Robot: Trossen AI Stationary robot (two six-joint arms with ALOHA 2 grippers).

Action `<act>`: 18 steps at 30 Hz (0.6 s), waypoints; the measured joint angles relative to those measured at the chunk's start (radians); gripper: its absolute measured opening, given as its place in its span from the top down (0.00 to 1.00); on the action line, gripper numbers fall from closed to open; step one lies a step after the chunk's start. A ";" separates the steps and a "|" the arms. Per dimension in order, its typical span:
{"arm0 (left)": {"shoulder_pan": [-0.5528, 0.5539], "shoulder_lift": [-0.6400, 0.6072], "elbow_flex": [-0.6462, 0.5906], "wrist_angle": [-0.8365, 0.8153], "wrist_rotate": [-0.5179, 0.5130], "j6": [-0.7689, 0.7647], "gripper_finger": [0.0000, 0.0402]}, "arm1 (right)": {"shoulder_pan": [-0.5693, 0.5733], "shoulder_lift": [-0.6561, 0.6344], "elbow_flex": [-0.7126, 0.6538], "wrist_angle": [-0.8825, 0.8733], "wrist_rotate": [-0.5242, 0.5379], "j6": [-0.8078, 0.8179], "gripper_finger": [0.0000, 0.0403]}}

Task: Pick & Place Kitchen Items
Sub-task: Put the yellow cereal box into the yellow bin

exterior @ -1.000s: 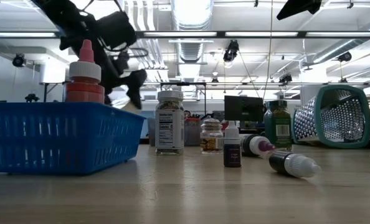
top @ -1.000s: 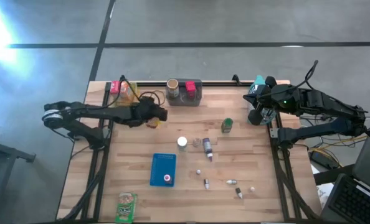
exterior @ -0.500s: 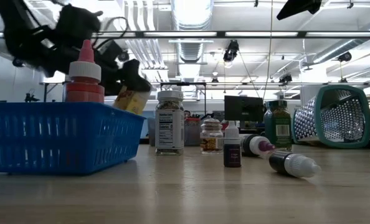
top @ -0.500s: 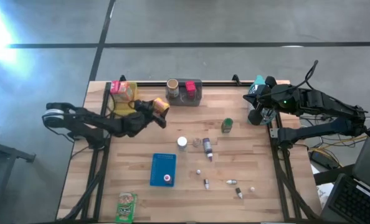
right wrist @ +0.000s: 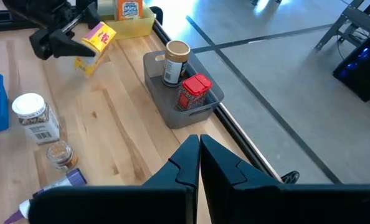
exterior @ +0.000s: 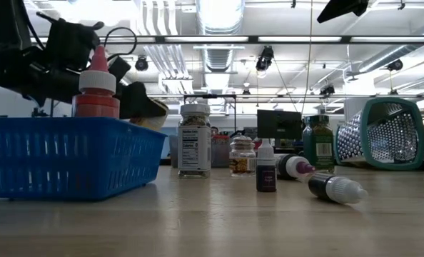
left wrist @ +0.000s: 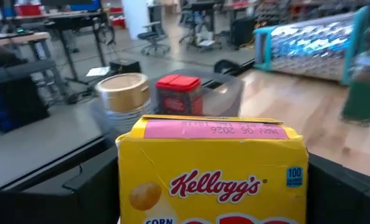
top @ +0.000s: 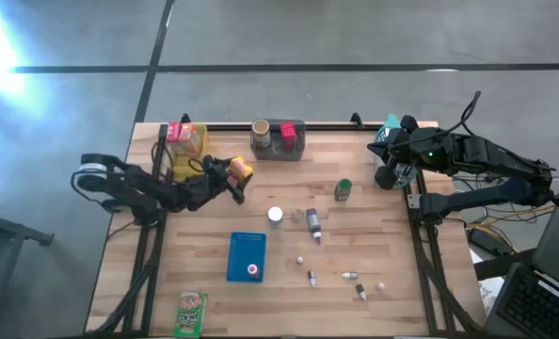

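Note:
My left gripper (top: 227, 179) reaches in level from the table's left, shut on a yellow Kellogg's cereal box (left wrist: 213, 168), which also shows in the high view (top: 241, 170) and the right wrist view (right wrist: 94, 41). The box hangs near the yellow bin (top: 187, 141). A white-lidded jar (top: 275, 216), a green jar (top: 343, 189) and several small bottles (top: 312, 222) stand or lie on the table's middle. My right gripper (right wrist: 199, 163) waits shut, raised over the table's far right corner (top: 386, 175). My left gripper pinches the box between its two fingers, one on each narrow side (left wrist: 124, 186). The fingers (left wrist: 88, 190) come level from the table's left. The box's pink-striped top (left wrist: 213, 129) faces up. The box is tilted and clear of the table.
A grey bin (top: 294, 149) at the far edge holds a gold-lidded can (top: 260, 127) and a red box (top: 285, 131). The blue tray (top: 247, 250) holds a red-capped bottle (top: 252, 270). A green packet (top: 192, 313) lies at the near left. A teal grater (exterior: 383, 132) lies far right.
My left gripper, still shut on the yellow box, has sunk toward the table and drawn back a little toward the left edge. It has tipped from pointing down to level and rolled, bringing the box out from under it, turned about.

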 joint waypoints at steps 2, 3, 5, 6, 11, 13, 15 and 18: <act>0.000 0.045 -0.001 0.065 0.006 0.004 0.07 | 0.000 0.000 0.000 0.000 0.000 0.000 0.98; 0.000 0.072 -0.001 0.101 0.008 0.008 0.07 | 0.000 0.000 0.000 0.000 0.000 -0.002 0.98; 0.000 0.136 -0.001 0.207 0.019 0.027 0.07 | 0.000 0.000 0.000 0.000 0.000 0.001 0.98; 0.001 0.170 -0.001 0.267 0.023 0.040 0.07 | 0.000 0.000 0.000 0.000 0.000 0.000 0.98; 0.014 0.296 0.044 0.377 0.049 0.037 0.07 | 0.000 0.000 0.000 0.000 0.000 0.001 0.98; 0.019 0.328 0.071 0.378 0.076 0.037 0.07 | 0.000 0.000 0.000 0.000 0.000 -0.001 0.98; 0.020 0.352 0.098 0.377 0.082 0.047 0.07 | 0.000 0.000 0.000 0.000 0.000 0.000 0.98; 0.024 0.371 0.129 0.377 0.095 0.064 0.07 | 0.000 0.000 0.000 0.000 0.000 -0.001 0.98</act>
